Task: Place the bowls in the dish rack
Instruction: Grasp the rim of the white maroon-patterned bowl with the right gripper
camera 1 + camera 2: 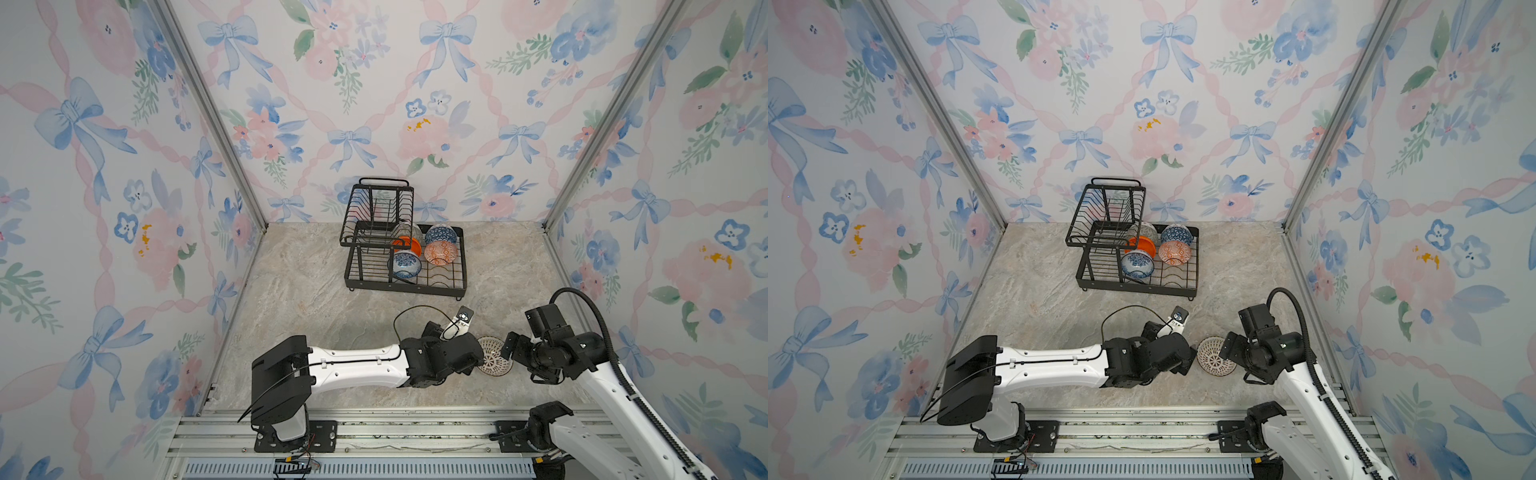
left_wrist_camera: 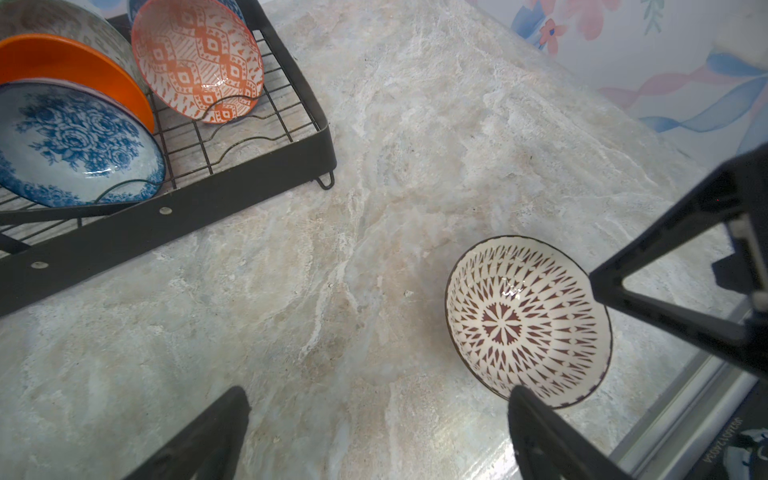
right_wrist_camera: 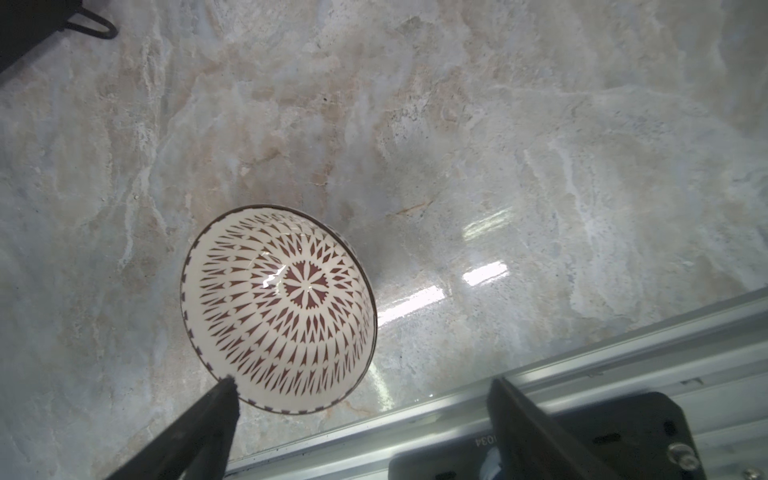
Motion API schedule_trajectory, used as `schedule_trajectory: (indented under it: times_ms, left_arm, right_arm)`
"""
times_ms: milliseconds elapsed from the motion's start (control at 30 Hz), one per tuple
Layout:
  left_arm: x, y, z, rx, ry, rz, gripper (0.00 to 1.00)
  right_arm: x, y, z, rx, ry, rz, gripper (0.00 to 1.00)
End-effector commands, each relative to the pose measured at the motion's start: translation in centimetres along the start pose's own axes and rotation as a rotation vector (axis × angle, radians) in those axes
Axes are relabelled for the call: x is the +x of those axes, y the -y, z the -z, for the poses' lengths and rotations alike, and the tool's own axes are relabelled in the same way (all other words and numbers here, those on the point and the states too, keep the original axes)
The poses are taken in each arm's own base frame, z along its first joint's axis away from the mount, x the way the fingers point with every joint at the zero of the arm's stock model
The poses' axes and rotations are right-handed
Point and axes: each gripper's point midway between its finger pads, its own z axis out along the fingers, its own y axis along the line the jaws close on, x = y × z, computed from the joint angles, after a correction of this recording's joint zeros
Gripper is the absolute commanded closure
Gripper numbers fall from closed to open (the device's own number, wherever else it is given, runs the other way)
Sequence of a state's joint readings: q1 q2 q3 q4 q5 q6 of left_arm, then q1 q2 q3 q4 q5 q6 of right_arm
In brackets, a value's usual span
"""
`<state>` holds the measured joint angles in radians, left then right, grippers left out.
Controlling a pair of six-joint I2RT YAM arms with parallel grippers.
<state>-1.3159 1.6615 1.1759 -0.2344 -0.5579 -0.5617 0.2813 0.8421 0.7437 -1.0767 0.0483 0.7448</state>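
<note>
Bowls number six, and five of them stand on edge in the lower tray of the dish rack (image 1: 407, 286), at the far middle of the bench (image 1: 299, 299). In both top views the blue-floral bowl (image 1: 405, 264) is nearest the front. The plain orange bowl (image 1: 409, 243) leans just behind it, and a pale green patterned bowl (image 1: 1146, 230) stands behind that, partly hidden by the raised upper basket (image 1: 376, 208). To their right, the orange-red patterned bowl (image 1: 440, 252) stands in front of the blue triangle-patterned bowl (image 1: 440, 235).

The sixth, the white bowl with dark lattice (image 1: 494, 356), sits upright on the bench near its front edge, well apart from the rack and between the two hands. The left hand (image 2: 378, 397) is spread wide and grasps nothing. In the left wrist view one of its fingertips (image 2: 523, 399) overlaps the bowl's rim; whether it touches cannot be told. The right hand (image 3: 363, 386) is likewise spread wide with nothing in its grip. One of its fingertips (image 3: 226, 388) is at the bowl's rim, and the other is out over the aluminium rail (image 3: 623, 345) at the bench's front.
</note>
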Motion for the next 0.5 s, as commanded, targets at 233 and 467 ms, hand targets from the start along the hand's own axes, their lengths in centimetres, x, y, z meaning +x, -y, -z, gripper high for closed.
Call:
schedule_trajectory:
  times_ms: [233, 467]
  left_arm:
    - [-0.6, -0.8, 0.5, 0.076, -0.029, 0.019, 0.02]
    - [-1.1, -1.1, -0.1, 0.090, -0.037, 0.022, 0.02]
  right_arm:
    - [0.4, -0.2, -3.6, 0.029, -0.024, -0.066, 0.19]
    - [0.6, -0.9, -5.9, 0.033, -0.063, -0.063, 0.36]
